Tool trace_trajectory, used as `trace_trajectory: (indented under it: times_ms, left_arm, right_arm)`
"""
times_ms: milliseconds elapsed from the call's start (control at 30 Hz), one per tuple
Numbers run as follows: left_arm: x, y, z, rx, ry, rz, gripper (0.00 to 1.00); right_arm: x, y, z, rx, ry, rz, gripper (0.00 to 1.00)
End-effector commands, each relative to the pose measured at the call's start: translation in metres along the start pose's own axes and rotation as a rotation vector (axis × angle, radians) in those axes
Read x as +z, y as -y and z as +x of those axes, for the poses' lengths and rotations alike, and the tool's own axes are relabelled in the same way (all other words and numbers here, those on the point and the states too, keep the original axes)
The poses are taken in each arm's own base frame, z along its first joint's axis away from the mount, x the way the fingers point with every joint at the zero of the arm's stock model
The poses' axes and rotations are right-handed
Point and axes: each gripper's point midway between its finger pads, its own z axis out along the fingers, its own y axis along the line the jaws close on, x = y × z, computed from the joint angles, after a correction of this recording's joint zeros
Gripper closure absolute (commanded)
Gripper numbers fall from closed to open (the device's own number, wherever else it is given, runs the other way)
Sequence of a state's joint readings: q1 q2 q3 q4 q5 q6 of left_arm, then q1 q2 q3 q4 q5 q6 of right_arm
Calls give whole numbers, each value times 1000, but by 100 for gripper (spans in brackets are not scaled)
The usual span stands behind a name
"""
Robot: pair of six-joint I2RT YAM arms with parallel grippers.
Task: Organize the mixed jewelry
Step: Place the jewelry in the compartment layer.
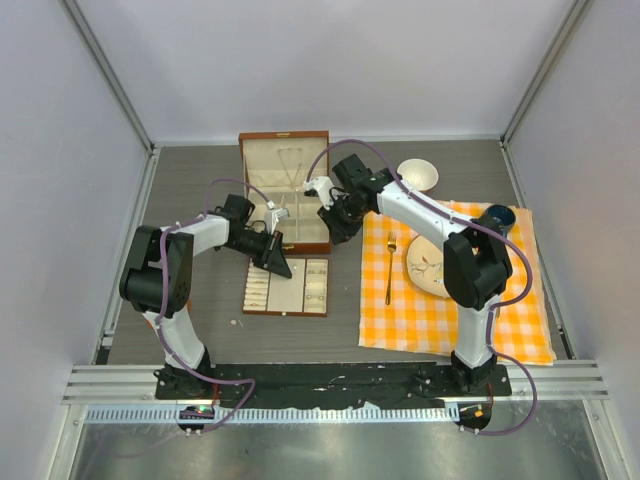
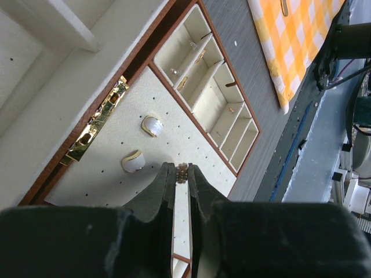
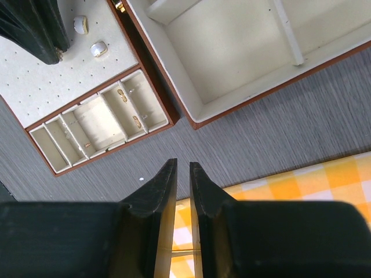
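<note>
The grey table (image 1: 190, 165) carries an orange checked cloth (image 1: 450, 320) in the right half of the top view. A brown wooden jewelry box (image 1: 305, 246) stands at the upper centre with its lid up. Just below it lies the cream-lined tray (image 1: 292, 294).

The left gripper (image 1: 272, 255) hangs over the upper part of this tray. The right gripper (image 1: 333, 222) is between the box and the left edge of the cloth. On the cloth a pale plate (image 1: 425, 262) is partly covered by the right arm, and a gold fork (image 1: 389, 268) lies beside it, its long axis running up and down in the frame.

In the left wrist view, two white earrings (image 2: 152, 125) with gold rims rest on the dotted pad of the tray, left of centre. They lie on a line going from upper right to lower left. Small gold pieces (image 2: 182, 83) lie in the narrow compartments at the upper centre.

The left fingers are narrow and pinch a tiny beaded piece (image 2: 182, 172) at their tips, just above the pad. Its long axis seems to run up and down in the frame, along the fingers.

In the right wrist view, the right fingers (image 3: 168, 179) stand close together with only a thin slit between them. They hold nothing.
</note>
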State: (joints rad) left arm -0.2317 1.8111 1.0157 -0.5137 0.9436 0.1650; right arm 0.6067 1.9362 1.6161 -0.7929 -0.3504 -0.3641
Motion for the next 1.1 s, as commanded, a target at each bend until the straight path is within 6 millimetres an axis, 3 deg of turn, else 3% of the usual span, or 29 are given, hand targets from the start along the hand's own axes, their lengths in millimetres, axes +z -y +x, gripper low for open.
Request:
trace_trajectory:
  times_ms: [0, 1067]
  left_arm:
    - [-3, 3, -9, 45, 14, 2, 100]
    - [-4, 4, -4, 51, 4, 0, 100]
  right_arm:
    - [-5, -2, -11, -24, 41, 3, 80]
    - [-2, -4, -9, -28, 33, -1, 80]
